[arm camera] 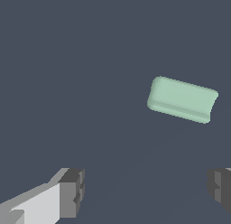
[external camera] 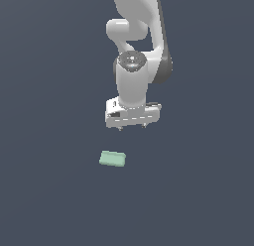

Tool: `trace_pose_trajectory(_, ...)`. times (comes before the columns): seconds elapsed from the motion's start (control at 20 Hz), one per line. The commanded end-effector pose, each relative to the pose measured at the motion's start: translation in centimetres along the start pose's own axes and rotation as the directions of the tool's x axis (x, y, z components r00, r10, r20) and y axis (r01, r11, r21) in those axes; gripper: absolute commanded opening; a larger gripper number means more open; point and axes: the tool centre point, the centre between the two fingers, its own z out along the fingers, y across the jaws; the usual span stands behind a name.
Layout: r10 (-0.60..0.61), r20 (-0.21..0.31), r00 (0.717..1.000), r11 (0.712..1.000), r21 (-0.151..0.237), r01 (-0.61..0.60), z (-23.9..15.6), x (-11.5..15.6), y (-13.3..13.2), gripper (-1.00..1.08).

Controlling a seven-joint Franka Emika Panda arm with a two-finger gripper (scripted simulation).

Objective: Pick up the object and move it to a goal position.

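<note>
One object [external camera: 112, 158] matters here: a small, flat, pale mint-green block lying on the dark floor [external camera: 44, 200], below the gripper [external camera: 132, 126] and a little toward the exterior view's left. Nothing touches it. The gripper hangs above it with clear air between, pointing down, and the wrist view shows its two fingers [arm camera: 72, 191] spread wide apart with nothing between them; the block [arm camera: 182, 99] sits off to one side of the gap rather than centred in it, slightly askew to the line joining the fingers.

As a judgement, the block should be light and stiff, with rounded edges and matte faces that ought to give the pads fair friction. It looks narrower than the open span, so the sensible hold is across its two long sides, near the middle of its length, with the wrist turned to square the pads to those sides. Being so flat, it leaves little height to pinch, so the fingertips probably need to come almost to the floor. No goal marker is visible in either view, so where it must go cannot be told
</note>
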Motion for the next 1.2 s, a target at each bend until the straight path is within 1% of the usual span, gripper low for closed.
trace_pose_trajectory(0.0, -0.038, 0.001, 0.999, 0.999, -0.003, 0.038, 0.3, 0.2, 0.3, 1.00)
trace_pose_trajectory(0.3, -0.166, 0.005, 0.986, 0.986, -0.010, 0.166, 1.2, 1.0, 1.2, 1.00)
trace_pose_trajectory(0.55, -0.294, 0.009, 0.956, 0.956, -0.016, 0.294, 2.1, 1.8, 2.1, 1.00)
trace_pose_trajectory(0.7, -0.369, 0.013, 0.930, 0.929, -0.018, 0.369, 2.7, 2.2, 2.7, 1.00)
trace_pose_trajectory(0.85, -0.440, 0.016, 0.898, 0.897, -0.019, 0.441, 3.3, 2.6, 3.3, 1.00)
trace_pose_trajectory(1.15, -0.575, 0.022, 0.818, 0.818, -0.020, 0.575, 4.5, 3.4, 4.4, 1.00)
